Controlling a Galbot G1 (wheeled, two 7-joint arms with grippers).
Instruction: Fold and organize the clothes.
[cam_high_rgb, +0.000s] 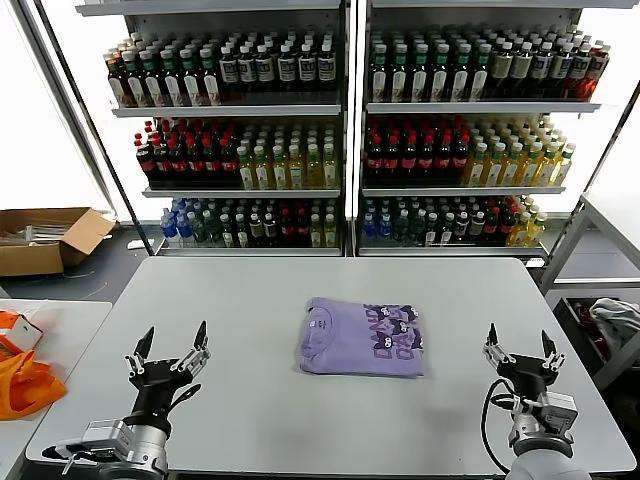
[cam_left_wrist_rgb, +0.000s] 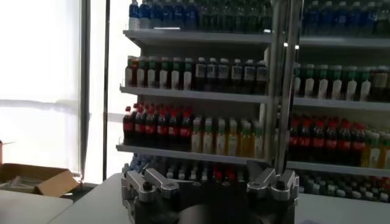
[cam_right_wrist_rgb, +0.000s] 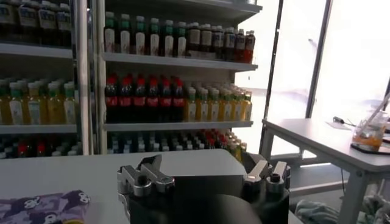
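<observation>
We see folded T-shirt (cam_high_rgb: 362, 337) at desk (cam_high_rgb: 250, 300) middle. Left gripper (cam_high_rgb: 170, 357) and right gripper (cam_high_rgb: 520, 350) near desk front edge, well apart from T-shirt, jaws wide, empty. We judge folding done; next move likely tidying placement.

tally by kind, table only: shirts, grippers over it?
Lavender T-shirts, folded: 1
Grippers, both open, holding nothing: 2, left gripper and right gripper, one on each side of the shirt
Total: 3
</observation>
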